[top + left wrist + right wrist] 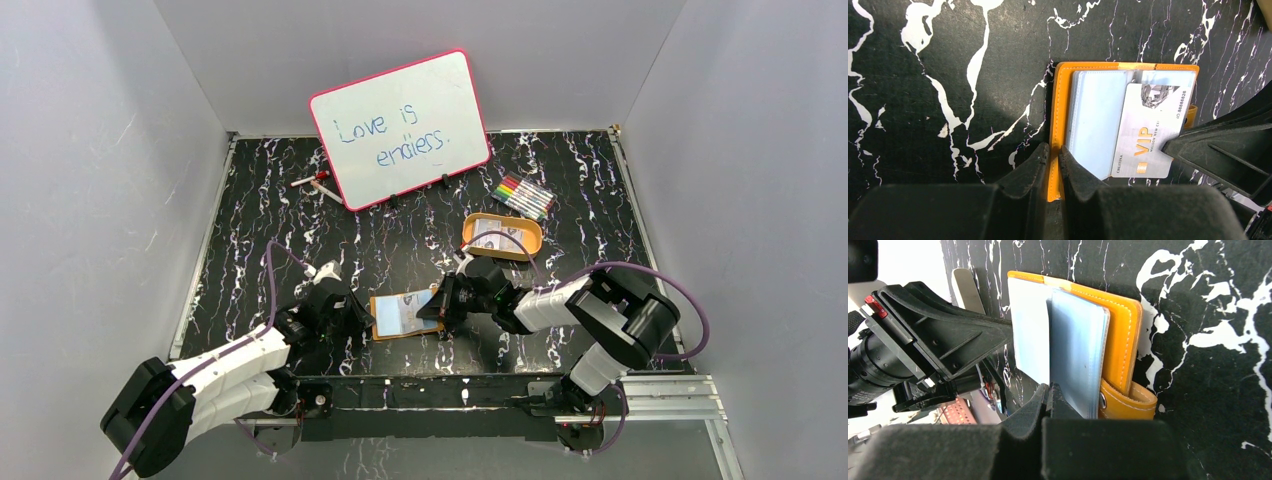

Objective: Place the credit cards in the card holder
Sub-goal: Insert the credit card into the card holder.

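Black bench with white veining, grey walls on three sides. The card holder [1058, 115] lies open and flat close to the near edge, about midway along it, with its orange cover down and clear sleeves up. One card [1148, 132], pale with VIP printed in orange, sits over the sleeves on the half toward my right arm. Whether it is inside a sleeve or only lying on top, I cannot tell.

My left gripper [1053, 152] is pinched tight on the holder's orange cover at the edge nearest my left arm, with only the leather between the jaws. My right gripper [1048, 388] reaches in from the opposite side, its fingers closed to a sliver on the card's edge.

Moving outward, an orange oval tray [528, 250] sits right of the bench's middle with more cards [495, 238] lying in it. Beyond the tray, toward the far right corner, there is a row of markers [524, 196]. A pink-rimmed whiteboard [400, 128] stands propped at the far edge with "Love is endless" written in blue. A pen [315, 181] lies by its left corner.
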